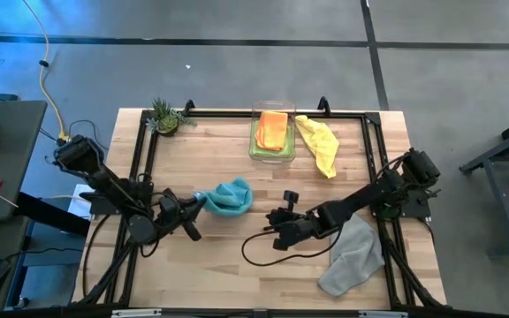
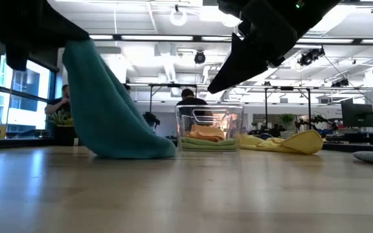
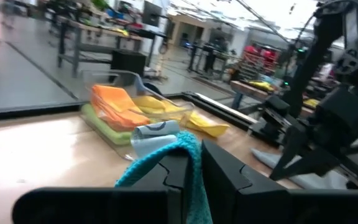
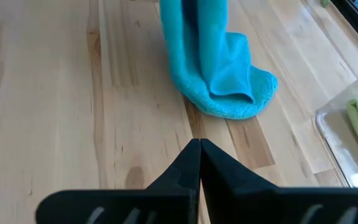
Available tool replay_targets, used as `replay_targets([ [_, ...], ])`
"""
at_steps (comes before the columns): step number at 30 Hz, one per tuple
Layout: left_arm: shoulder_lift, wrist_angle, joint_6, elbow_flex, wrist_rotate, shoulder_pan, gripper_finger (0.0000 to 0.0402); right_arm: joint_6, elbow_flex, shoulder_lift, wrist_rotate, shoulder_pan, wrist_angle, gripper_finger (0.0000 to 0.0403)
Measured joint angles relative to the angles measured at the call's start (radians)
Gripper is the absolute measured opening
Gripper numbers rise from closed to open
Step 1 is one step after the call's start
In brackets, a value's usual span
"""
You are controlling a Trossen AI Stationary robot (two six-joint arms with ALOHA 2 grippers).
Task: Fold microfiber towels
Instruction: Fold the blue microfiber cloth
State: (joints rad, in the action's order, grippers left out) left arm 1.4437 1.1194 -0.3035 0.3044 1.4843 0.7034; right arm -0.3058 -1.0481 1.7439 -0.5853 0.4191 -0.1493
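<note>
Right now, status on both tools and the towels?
Left tool shut on teal towel, lifting one edge. Right tool shut, empty, mid-table. Orange towel in bin; nothing in the way.

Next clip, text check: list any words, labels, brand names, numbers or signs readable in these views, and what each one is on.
None can be read.
Teal towel, held by the left gripper: no tag or print visible.
Clear bin holding the orange towel: no label visible.
Pale tag-like patch on the teal towel: too blurred to read.
Room fixtures in the background: too small and blurred.
</note>
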Motion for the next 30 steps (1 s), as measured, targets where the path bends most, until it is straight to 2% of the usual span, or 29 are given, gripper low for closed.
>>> replay_targets([
  [5,0.0,-0.002,-0.12,-0.071,-0.186,-0.1,0.0021,0.018,0.0,0.0,0.0,0.0,0.0,0.0],
  [9,0.0,-0.048,-0.191,-0.115,-0.385,-0.223,0.0004,0.02,0.0,0.0,0.0,0.0,0.0,0.0],
  [15,-0.012,-0.255,-0.279,-0.124,-0.652,-0.413,0.0001,0.026,0.0,0.0,0.0,0.0,0.0,0.0],
  [22,-0.084,-0.393,-0.297,-0.124,-0.785,-0.537,0.0007,0.035,0.0,0.0,0.016,-0.001,-0.004,0.0],
  [27,-0.164,-0.401,-0.288,-0.121,-0.906,-0.553,0.0043,0.052,0.0,0.0,0.021,-0.003,-0.004,0.0],
  [30,-0.218,-0.494,-0.288,-0.09,-0.964,-0.545,0.0076,0.053,0.0,0.0,0.04,-0.009,-0.004,0.0],
])
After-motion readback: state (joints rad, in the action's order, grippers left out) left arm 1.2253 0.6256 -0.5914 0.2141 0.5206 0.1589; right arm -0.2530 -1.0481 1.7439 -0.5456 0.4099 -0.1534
